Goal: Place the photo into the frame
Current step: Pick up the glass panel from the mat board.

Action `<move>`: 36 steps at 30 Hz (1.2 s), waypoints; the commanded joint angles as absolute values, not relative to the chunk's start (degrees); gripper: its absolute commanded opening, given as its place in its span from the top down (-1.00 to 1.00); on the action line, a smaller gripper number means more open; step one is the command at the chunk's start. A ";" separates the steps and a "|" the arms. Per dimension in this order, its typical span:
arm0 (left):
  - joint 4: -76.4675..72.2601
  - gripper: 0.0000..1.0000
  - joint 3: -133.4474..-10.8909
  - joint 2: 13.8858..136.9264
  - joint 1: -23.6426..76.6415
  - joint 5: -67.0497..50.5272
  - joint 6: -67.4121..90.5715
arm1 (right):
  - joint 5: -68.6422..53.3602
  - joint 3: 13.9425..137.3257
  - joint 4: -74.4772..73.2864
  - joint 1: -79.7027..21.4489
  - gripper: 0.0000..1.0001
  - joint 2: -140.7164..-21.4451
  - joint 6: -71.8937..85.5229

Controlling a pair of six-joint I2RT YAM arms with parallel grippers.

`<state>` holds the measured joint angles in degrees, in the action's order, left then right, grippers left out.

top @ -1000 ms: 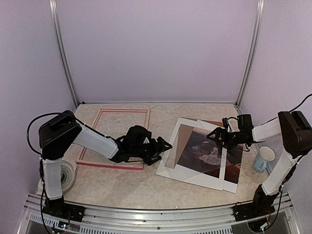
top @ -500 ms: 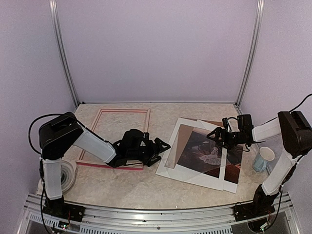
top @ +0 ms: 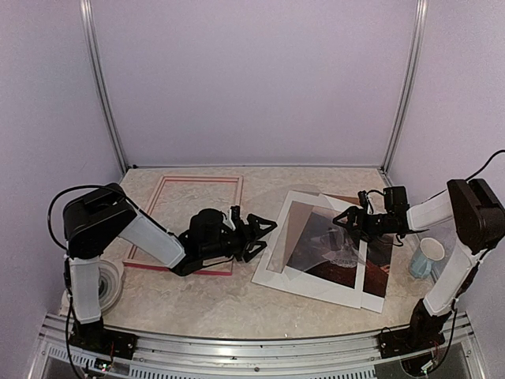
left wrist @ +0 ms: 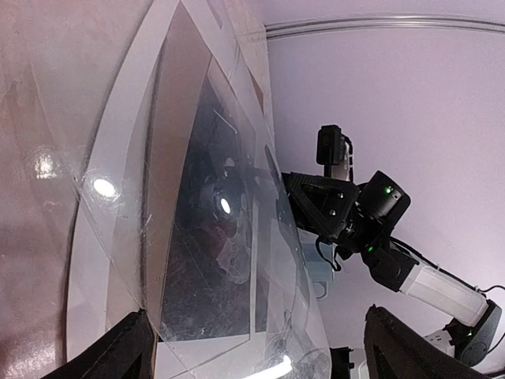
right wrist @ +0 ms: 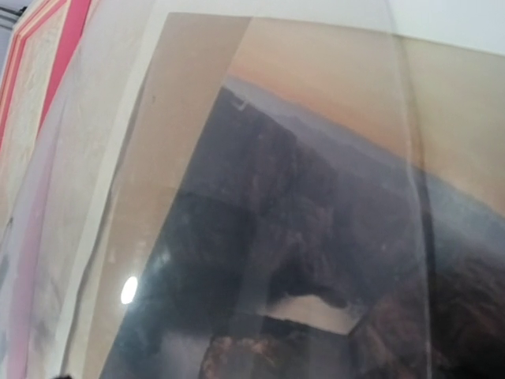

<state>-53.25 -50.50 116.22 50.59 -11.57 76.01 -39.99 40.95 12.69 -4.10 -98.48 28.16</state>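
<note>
Your frame [top: 144,219] lies flat on the left half of the table [top: 237,304], and inside its pink-red moulding only the table's marbled top shows. The photo [top: 319,245] sits well apart from it on the right, lying under a white mat sheet [top: 308,283] and a clear sheet [left wrist: 110,237]. Your left arm [top: 154,237] reaches across the frame's near right corner, its jaws spread open just beside the stack's left edge. Your right arm [top: 430,212] holds its jaws wide open, empty, over the photo's far part. A cup [top: 427,258] stands right of the stack; you cannot tell what is in it.
</note>
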 commanded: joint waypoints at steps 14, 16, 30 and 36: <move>-70.54 -0.89 -47.25 117.99 50.32 -11.78 79.72 | -41.22 37.97 9.02 -4.75 -0.98 -101.67 29.34; -71.52 -0.90 -47.01 118.18 50.22 -11.78 80.17 | -41.22 37.73 9.22 -4.82 -0.98 -101.69 29.32; -76.28 -0.93 -46.10 119.21 49.75 -10.70 82.29 | -41.07 36.75 9.62 -5.03 -0.98 -101.34 29.23; -76.53 -0.94 -46.27 118.83 49.83 -9.79 82.46 | -40.79 36.74 9.62 -5.16 -0.98 -101.43 29.27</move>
<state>-73.67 -46.52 118.50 49.89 -10.41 82.24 -40.99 39.16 16.73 -4.10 -98.89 28.14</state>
